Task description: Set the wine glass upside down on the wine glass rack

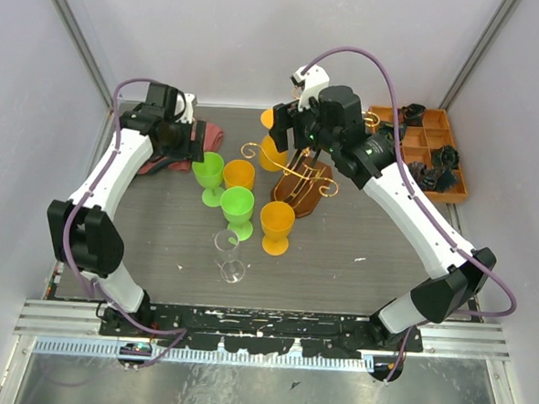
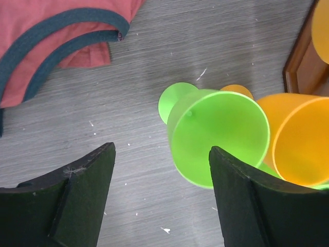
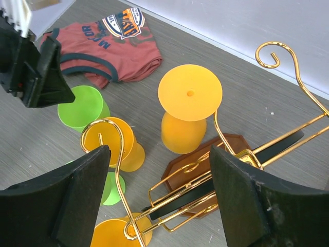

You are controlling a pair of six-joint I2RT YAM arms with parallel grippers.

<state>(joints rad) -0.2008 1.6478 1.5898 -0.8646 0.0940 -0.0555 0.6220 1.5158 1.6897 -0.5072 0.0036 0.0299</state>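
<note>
The wine glass rack (image 1: 300,184), gold wire with scroll ends on a dark-brown wooden base (image 3: 180,175), stands mid-table. An orange wine glass (image 3: 189,92) is upside down at its far side, foot upward; whether it hangs on the wire I cannot tell. My right gripper (image 1: 294,130) (image 3: 159,200) hovers open and empty above the rack. My left gripper (image 1: 192,144) (image 2: 162,200) is open and empty just left of an upright green glass (image 2: 218,136) (image 1: 209,173); its right finger overlaps the rim in the left wrist view. An orange glass (image 2: 300,139) stands beside the green one.
More glasses stand left and in front of the rack: orange (image 1: 239,174), green (image 1: 237,207), orange (image 1: 276,225), and a clear one (image 1: 231,255) nearest me. A red shirt (image 1: 167,164) (image 3: 113,46) lies at the back left. An orange compartment tray (image 1: 411,137) with dark parts sits back right.
</note>
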